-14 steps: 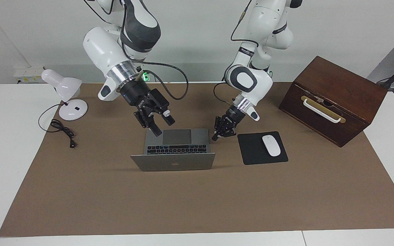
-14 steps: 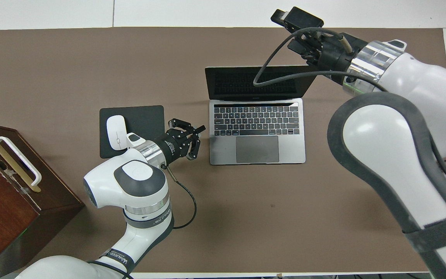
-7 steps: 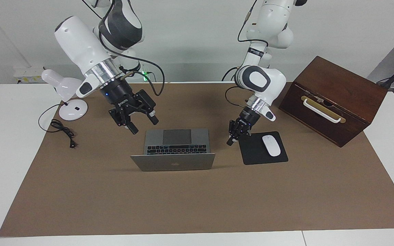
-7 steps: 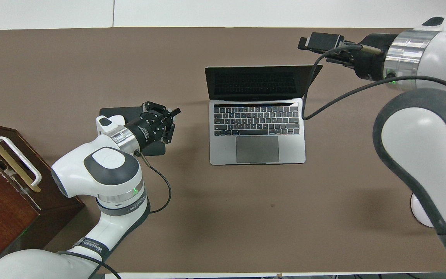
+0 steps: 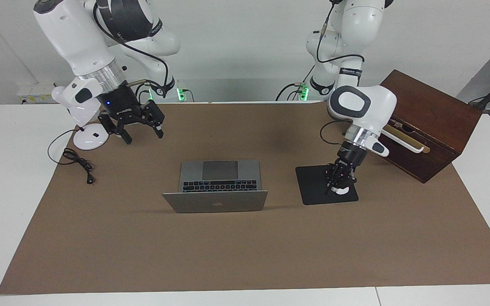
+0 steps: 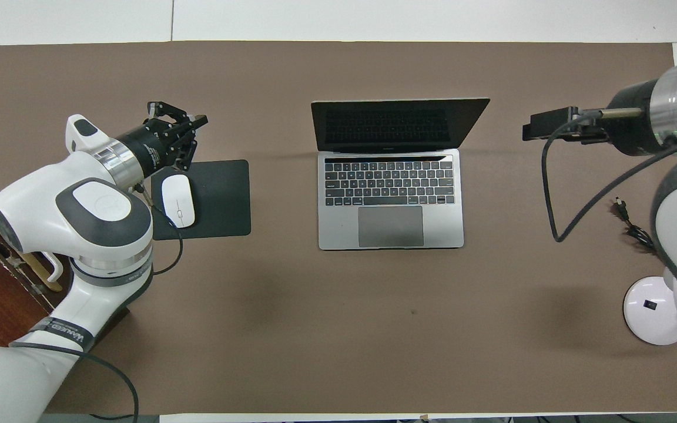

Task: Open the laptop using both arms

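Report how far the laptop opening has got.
Done: the laptop stands open, lid upright, keyboard and trackpad showing. In hand: nothing; the left pincer is shut, empty, over the mouse pad, and the right pincer is open in the air near the desk lamp. Left: nothing visible on the laptop itself.

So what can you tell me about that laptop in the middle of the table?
The laptop is thin, silver-grey and metal-looking, and it stands open. Its base lies flat on the brown mat, showing black keys and a large grey trackpad on the side nearer the robots. The dark screen tilts back, and its lid bears a small logo in the facing view. A black mouse pad lies beside it, apart. Neither gripper touches it.
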Controlling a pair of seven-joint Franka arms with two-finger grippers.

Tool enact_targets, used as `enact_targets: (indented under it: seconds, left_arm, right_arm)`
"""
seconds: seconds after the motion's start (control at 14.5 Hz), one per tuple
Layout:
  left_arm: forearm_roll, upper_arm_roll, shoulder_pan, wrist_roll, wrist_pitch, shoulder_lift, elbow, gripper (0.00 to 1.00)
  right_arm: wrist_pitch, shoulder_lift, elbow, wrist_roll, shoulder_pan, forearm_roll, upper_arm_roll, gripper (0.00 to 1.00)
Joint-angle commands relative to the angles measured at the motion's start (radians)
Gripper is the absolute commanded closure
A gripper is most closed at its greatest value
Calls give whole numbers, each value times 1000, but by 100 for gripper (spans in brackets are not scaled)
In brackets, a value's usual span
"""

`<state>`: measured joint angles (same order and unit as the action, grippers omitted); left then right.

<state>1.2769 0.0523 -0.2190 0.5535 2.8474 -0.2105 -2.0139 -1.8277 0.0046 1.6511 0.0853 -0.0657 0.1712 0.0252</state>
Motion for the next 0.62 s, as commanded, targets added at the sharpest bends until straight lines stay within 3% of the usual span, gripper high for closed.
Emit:
enact_targets:
  seconds: [0.0,0.21,0.55]
  left_arm:
    - [-204,9,68,-14,-13,-55,84,100]
    - [-545,6,127,-9,-146,-66,138,100]
    - [-974,-5,182,-12,-494,-95,305,100]
  right_arm:
    - [106,-41,3,17,14,-93,12,0]
    - [206,-57,4,14,46,-99,12,0]
    - [284,-95,10,13,78,-104,12,0]
